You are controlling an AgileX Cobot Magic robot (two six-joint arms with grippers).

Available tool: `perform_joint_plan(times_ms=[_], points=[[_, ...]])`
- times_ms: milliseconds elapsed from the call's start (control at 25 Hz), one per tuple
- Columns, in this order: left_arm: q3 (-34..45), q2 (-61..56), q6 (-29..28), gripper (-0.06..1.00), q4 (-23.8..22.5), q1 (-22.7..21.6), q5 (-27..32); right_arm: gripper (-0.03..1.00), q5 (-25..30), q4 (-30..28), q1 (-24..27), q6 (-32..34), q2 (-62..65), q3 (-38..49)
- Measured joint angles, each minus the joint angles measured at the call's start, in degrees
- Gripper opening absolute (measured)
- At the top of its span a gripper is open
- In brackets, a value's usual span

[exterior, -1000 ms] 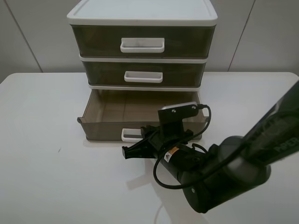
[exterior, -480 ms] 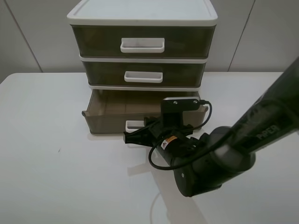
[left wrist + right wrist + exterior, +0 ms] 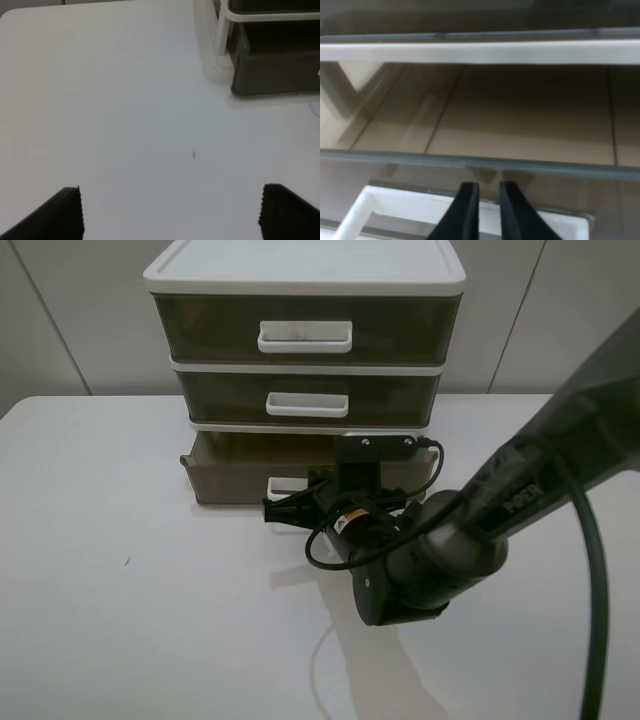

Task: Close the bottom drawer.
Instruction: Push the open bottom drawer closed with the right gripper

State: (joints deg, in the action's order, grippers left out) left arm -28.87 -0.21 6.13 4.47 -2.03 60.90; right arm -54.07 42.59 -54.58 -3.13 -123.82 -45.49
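Note:
The bottom drawer [image 3: 232, 478], smoky olive-brown with a white loop handle [image 3: 284, 486], sticks out a short way from the white-framed three-drawer unit [image 3: 305, 272]. My right gripper [image 3: 290, 508] is shut, its fingertips against the drawer's front by the handle. In the right wrist view the two fingers [image 3: 466, 207] stand close together, touching the drawer front [image 3: 395, 167] just above the handle [image 3: 372, 200], with the empty drawer floor beyond. My left gripper [image 3: 170, 215] is open and empty over bare table, with the drawer's corner [image 3: 275, 75] far ahead.
The middle drawer [image 3: 308, 398] and top drawer [image 3: 305, 330] are shut. The white table [image 3: 110, 540] spreads around the unit. A faint outline of the arm's cable falls on the table near the right arm. A small dark speck [image 3: 194, 153] marks the table.
The right gripper has moved toward the unit and pushed the bottom drawer further in; it now protrudes much less. The left gripper has no earlier frame.

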Motion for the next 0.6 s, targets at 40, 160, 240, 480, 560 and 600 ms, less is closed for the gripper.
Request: perform_joint_plan(times_ms=[40, 160, 240, 480, 560, 600], points=[[0.00, 0.00, 0.00, 0.72, 0.00, 0.00, 0.00, 0.02, 0.00, 0.19, 0.17, -0.04, -0.42, -0.63], [0.00, 0.00, 0.00, 0.72, 0.00, 0.00, 0.00, 0.02, -0.22, 0.70, 0.17, -0.33, -1.57, -2.55], [0.00, 0.00, 0.00, 0.72, 0.00, 0.00, 0.00, 0.02, -0.39, 0.75, 0.30, -1.80, -2.40, -3.65], [0.00, 0.00, 0.00, 0.72, 0.00, 0.00, 0.00, 0.02, -0.71, 0.51, 1.74, -4.51, -4.22, -6.82], [0.00, 0.00, 0.00, 0.72, 0.00, 0.00, 0.00, 0.02, -0.80, 0.30, 2.73, -4.75, -4.49, -7.19], [0.00, 0.00, 0.00, 0.72, 0.00, 0.00, 0.00, 0.02, -0.80, 0.22, 3.10, -4.75, -4.49, -7.23]])
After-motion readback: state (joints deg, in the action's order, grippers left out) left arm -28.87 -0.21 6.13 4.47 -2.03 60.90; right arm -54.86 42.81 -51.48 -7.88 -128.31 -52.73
